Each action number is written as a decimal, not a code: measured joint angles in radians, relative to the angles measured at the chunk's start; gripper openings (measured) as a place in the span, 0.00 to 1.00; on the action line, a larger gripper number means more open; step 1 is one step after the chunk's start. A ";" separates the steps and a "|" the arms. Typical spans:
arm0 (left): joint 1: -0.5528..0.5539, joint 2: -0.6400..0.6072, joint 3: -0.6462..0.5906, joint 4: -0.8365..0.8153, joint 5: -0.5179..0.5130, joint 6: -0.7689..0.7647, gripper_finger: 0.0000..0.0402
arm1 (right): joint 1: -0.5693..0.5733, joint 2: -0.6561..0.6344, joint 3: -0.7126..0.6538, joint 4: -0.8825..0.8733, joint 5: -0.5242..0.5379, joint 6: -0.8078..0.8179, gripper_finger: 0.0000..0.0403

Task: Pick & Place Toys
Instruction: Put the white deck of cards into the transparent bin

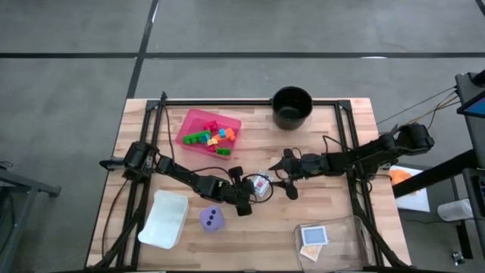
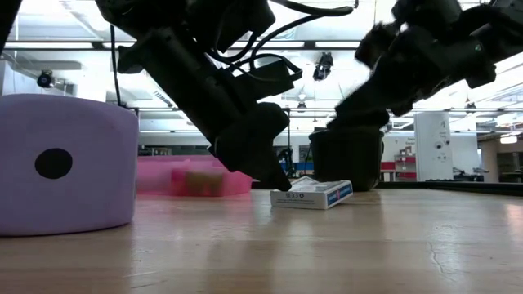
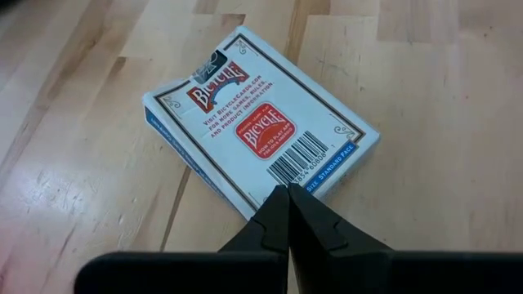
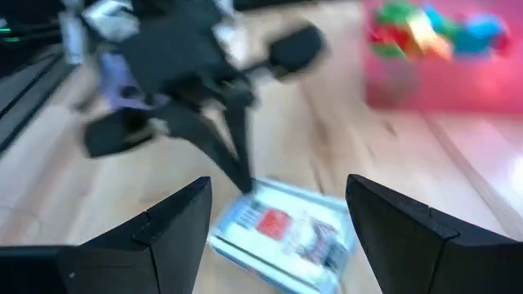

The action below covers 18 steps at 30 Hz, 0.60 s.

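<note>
From above, a card box [image 1: 262, 184] lies flat mid-surface between both grippers. At table height, the left gripper [image 2: 274, 175] touches its edge. Left wrist: jaws together at the box's short end. Right wrist: right gripper [image 4: 278, 216], jaws apart, hovers above. Likely light, stiff, slick; grip the long sides.
</note>
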 joint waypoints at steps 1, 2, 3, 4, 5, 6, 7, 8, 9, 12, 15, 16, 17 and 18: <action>0.000 0.000 0.000 0.000 0.000 0.000 0.01 | -0.015 -0.004 0.000 -0.031 0.000 0.026 0.70; 0.000 0.000 0.000 0.000 0.000 0.000 0.01 | -0.030 -0.008 0.000 -0.060 0.002 0.050 0.70; 0.000 0.000 0.000 0.000 0.000 0.000 0.01 | -0.046 -0.012 0.000 -0.082 0.002 0.067 0.70; 0.000 0.000 0.000 0.000 0.000 0.000 0.01 | -0.061 -0.014 0.000 -0.101 -0.007 0.079 0.70; 0.000 0.000 0.000 0.000 0.000 0.000 0.01 | -0.078 -0.018 0.000 -0.117 -0.023 0.091 0.70; 0.000 0.000 0.000 0.000 0.000 0.000 0.01 | -0.094 -0.018 0.000 -0.129 -0.045 0.102 0.70; 0.000 0.000 0.000 0.000 0.000 0.000 0.01 | -0.111 -0.018 0.000 -0.137 -0.071 0.114 0.70; 0.000 0.000 0.000 0.000 0.000 0.000 0.01 | -0.131 -0.018 0.000 -0.146 -0.102 0.124 0.70; 0.000 0.000 0.000 0.000 0.000 0.000 0.01 | -0.153 -0.018 0.000 -0.156 -0.136 0.134 0.70; -0.001 0.000 0.000 0.000 0.000 -0.003 0.01 | -0.228 -0.019 0.000 -0.214 -0.249 0.164 0.70; -0.001 0.000 0.000 0.000 0.000 -0.007 0.01 | -0.301 -0.016 0.000 -0.290 -0.359 0.174 0.70; -0.001 0.000 0.000 0.000 0.000 -0.011 0.01 | -0.324 -0.013 0.000 -0.308 -0.394 0.176 0.70; -0.001 0.000 0.000 0.000 0.000 -0.015 0.01 | -0.342 -0.007 0.000 -0.319 -0.425 0.177 0.70; -0.001 0.000 0.000 0.000 0.000 -0.015 0.01 | -0.359 -0.004 0.000 -0.327 -0.454 0.177 0.70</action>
